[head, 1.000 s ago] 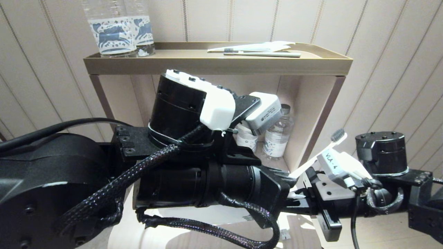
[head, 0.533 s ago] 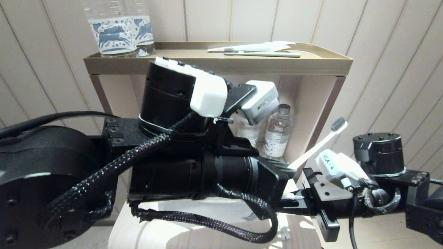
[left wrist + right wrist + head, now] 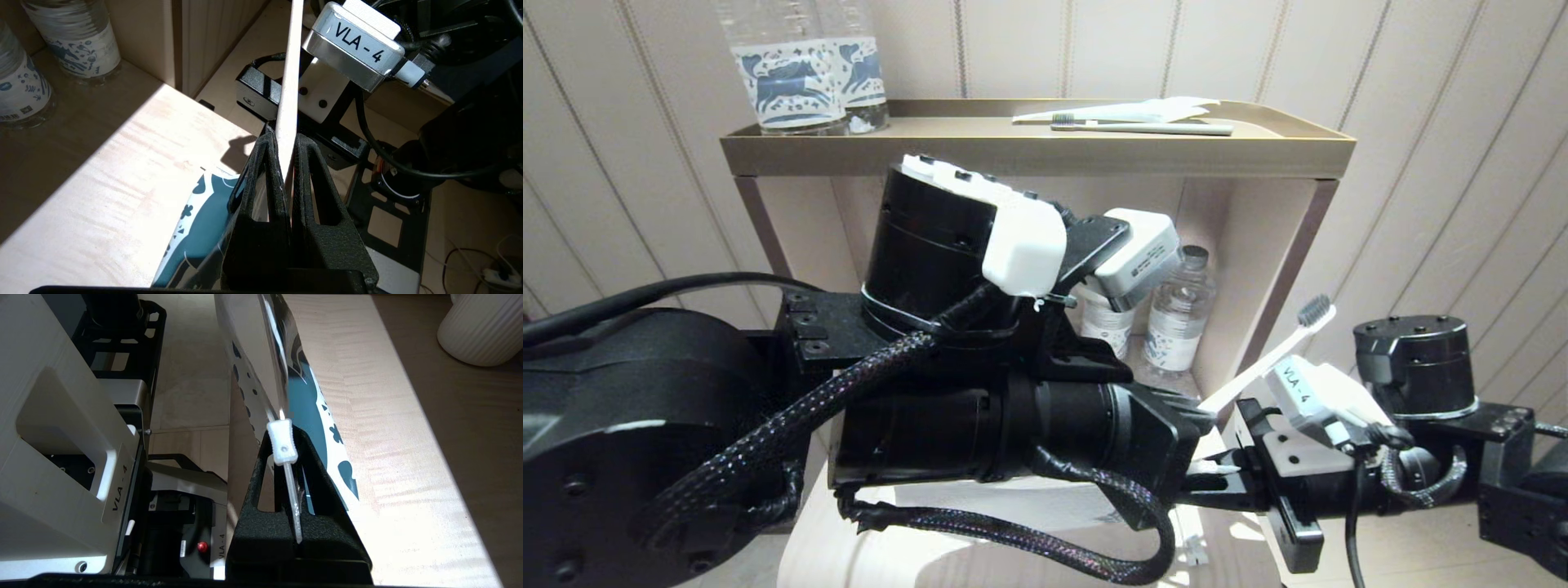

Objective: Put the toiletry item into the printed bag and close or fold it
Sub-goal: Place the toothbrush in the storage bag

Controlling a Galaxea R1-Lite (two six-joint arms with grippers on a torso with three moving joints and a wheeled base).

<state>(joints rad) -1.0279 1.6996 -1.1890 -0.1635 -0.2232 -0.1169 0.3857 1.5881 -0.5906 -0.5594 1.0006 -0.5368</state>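
The toiletry item, a slim white toothbrush (image 3: 1262,363), slants up to the right with its grey bristles on top, and my left gripper (image 3: 1199,415) is shut on its handle (image 3: 288,94). In the left wrist view the jaws (image 3: 286,141) pinch the handle, and its lower end is hidden between them. The printed bag (image 3: 304,396), white with teal shapes, hangs on edge over the table. My right gripper (image 3: 286,439) is shut on the bag's top strip just behind its white slider (image 3: 282,443). The two grippers almost touch, with the right gripper (image 3: 1205,482) just below the left.
A gold shelf tray (image 3: 1029,151) holds a grey-green toothbrush (image 3: 1143,127), a white wrapper (image 3: 1152,109) and water bottles (image 3: 800,73). More bottles (image 3: 1176,318) stand in the cubby beneath. A white ribbed cup (image 3: 482,330) stands on the pale wooden table (image 3: 102,163).
The left arm rose with the toothbrush, then came back down a little, so the bristles sit near where they began. Both grips are unchanged.
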